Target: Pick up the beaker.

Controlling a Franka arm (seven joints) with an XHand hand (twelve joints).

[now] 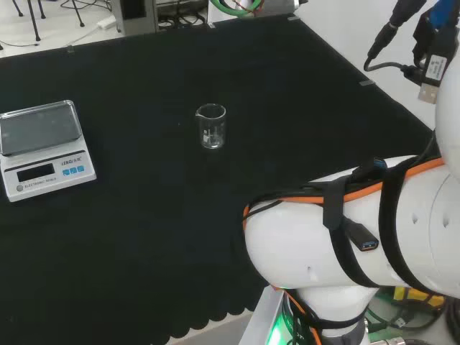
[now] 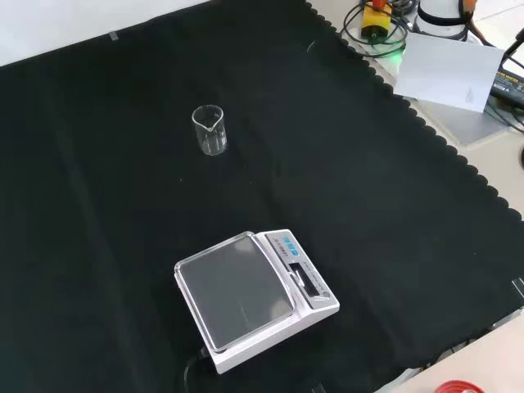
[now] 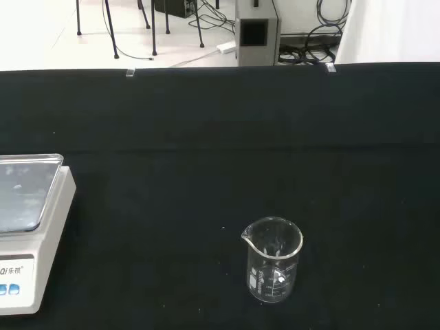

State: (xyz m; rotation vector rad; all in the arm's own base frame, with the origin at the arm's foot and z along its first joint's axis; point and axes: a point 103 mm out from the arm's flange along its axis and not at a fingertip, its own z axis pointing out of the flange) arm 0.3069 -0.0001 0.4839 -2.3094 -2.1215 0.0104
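In the front view the scale point(image 2: 254, 299) sits nearest; the beaker point(image 2: 209, 129) stands upright beyond, apart, free for grasping. Fingers' state: cannot tell.

The wrist view's edge cuts off the scale point(image 3: 27, 234), and the glass beaker point(image 3: 273, 260) is empty.

So the cloth point(image 1: 215, 215) over the bench is plain black with a scalloped edge, and the beaker point(image 1: 210, 126) is clear glass with faint white markings. The scale point(image 2: 254, 299) is white with a shiny grey metal pan and little blue buttons. The arm link point(image 1: 359, 230) is white, wrapped with black straps and an orange cable.
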